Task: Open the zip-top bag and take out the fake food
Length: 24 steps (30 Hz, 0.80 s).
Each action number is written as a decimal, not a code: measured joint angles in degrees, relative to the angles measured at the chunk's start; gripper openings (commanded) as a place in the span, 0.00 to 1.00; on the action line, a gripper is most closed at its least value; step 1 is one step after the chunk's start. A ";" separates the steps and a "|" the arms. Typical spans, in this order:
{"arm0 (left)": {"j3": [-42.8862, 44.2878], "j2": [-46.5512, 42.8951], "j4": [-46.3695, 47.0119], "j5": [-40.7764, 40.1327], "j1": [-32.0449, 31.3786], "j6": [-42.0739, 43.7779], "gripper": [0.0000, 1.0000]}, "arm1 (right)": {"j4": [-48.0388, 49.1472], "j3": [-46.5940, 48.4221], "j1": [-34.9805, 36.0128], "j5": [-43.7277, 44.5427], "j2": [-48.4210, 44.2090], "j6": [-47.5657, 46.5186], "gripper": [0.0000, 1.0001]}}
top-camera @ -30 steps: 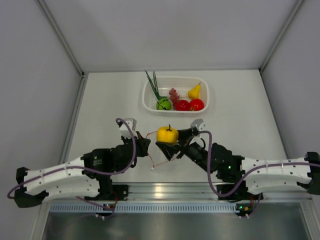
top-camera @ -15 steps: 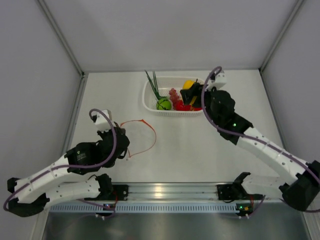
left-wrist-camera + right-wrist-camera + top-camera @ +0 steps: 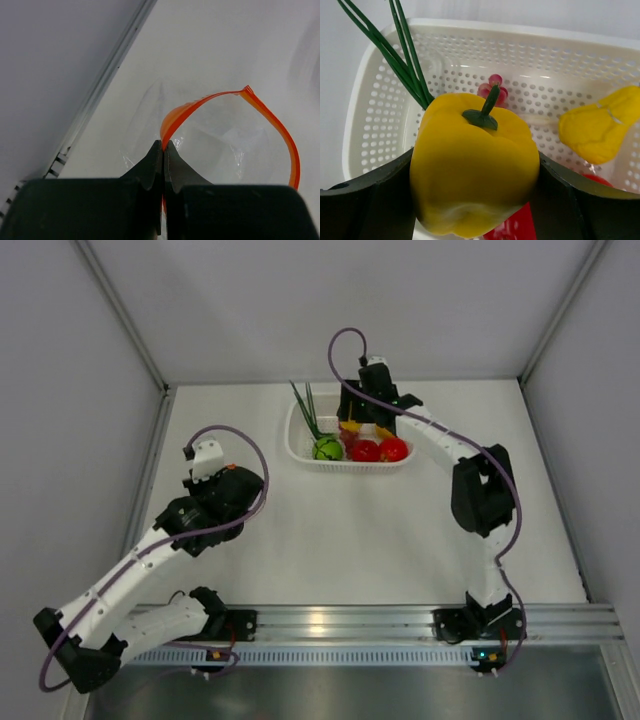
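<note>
A: Progress with the zip-top bag [image 3: 220, 145]?

B: Open, mouth gaping, seemingly empty; held up over the left of the counter [image 3: 225, 40], left pincer [image 3: 163, 160] clamped on its orange zip strip [image 3: 280, 130].

A: And the fake food?

B: Mostly in the white basket [image 3: 470, 25] at the far edge: pear [image 3: 595, 130], grapes [image 3: 492, 87], green stalks [image 3: 400, 55], green ball [image 3: 327, 448], two red ones [image 3: 365, 451]. Last visible piece, yellow pepper [image 3: 475, 185], squeezed in the right pincer [image 3: 475, 200] just above the basket.

A: Left to do?

B: Probably only dropping that pepper in and letting go of the bag.
</note>
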 measured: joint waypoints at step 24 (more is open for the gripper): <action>5.40 27.65 -0.02 4.02 6.01 -7.06 0.18 | -6.60 -13.92 -1.11 6.10 -26.73 -8.07 0.99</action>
